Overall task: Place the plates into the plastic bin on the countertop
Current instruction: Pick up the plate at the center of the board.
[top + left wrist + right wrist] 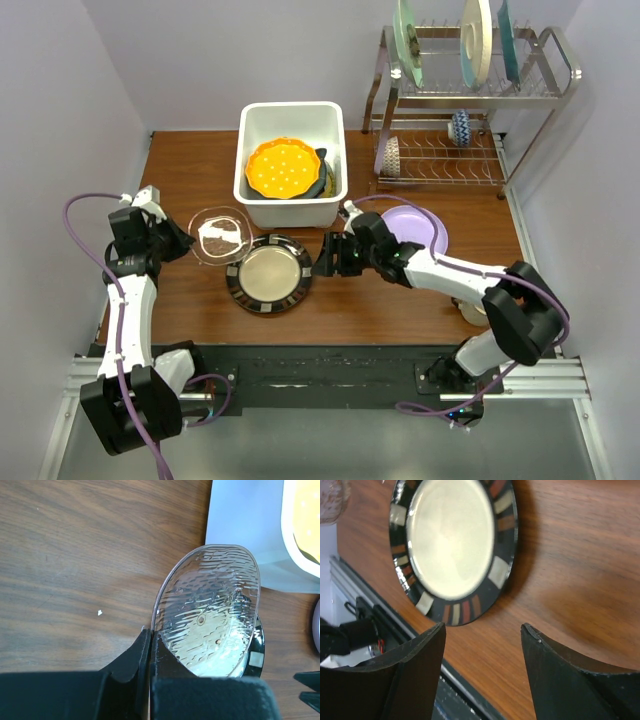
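My left gripper [188,240] is shut on the near rim of the clear glass plate [221,236], left of the white plastic bin [256,120]. In the left wrist view the gripper [150,636] pinches the rippled glass plate [210,605], which is tilted up, its right side over the black-rimmed striped plate [257,652]. The striped plate [268,273] lies flat on the countertop [190,160]. My right gripper [322,258] is open and empty just right of it; it is also in the right wrist view [483,630], short of the striped plate [452,540]. The bin holds an orange dotted plate [285,168] on darker plates.
A lilac plate [418,226] lies under my right forearm. A small cream mug [470,312] sits by the right arm's elbow. The wire rack [470,110] at the back right holds three large upright plates and smaller dishes. A black rail [320,352] runs along the near edge.
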Robot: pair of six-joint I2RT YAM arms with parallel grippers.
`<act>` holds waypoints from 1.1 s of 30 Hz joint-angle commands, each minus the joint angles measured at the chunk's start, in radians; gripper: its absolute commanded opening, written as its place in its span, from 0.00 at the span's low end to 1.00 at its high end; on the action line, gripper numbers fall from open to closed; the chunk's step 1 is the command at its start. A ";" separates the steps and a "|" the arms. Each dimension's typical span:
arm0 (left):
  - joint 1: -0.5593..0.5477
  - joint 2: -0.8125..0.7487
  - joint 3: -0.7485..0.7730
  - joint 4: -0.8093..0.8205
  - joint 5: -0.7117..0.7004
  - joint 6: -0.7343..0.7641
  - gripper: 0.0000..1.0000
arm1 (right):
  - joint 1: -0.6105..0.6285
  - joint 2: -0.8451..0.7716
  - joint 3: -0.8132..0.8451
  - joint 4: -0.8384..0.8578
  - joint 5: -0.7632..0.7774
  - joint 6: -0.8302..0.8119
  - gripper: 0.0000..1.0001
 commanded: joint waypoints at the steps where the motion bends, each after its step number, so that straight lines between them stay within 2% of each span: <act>1: 0.012 -0.018 -0.001 0.049 0.028 0.012 0.00 | 0.004 -0.064 -0.115 0.232 0.049 0.119 0.64; 4: 0.011 -0.020 -0.001 0.049 0.026 0.012 0.00 | 0.004 -0.031 -0.162 0.312 0.054 0.173 0.62; 8: 0.012 -0.024 -0.001 0.047 0.032 0.012 0.00 | 0.005 0.054 -0.234 0.525 0.037 0.299 0.56; 14: 0.011 -0.050 0.001 0.041 -0.001 0.003 0.00 | 0.007 0.225 -0.228 0.663 0.008 0.371 0.51; 27: 0.012 -0.038 0.035 -0.008 -0.115 -0.006 0.00 | 0.016 0.405 -0.150 0.705 -0.010 0.400 0.46; 30: 0.011 -0.020 0.044 -0.016 -0.153 -0.008 0.00 | 0.019 0.431 -0.136 0.703 -0.010 0.410 0.42; 33: 0.011 0.003 0.044 -0.011 -0.176 -0.014 0.00 | 0.018 0.451 -0.137 0.702 -0.004 0.414 0.28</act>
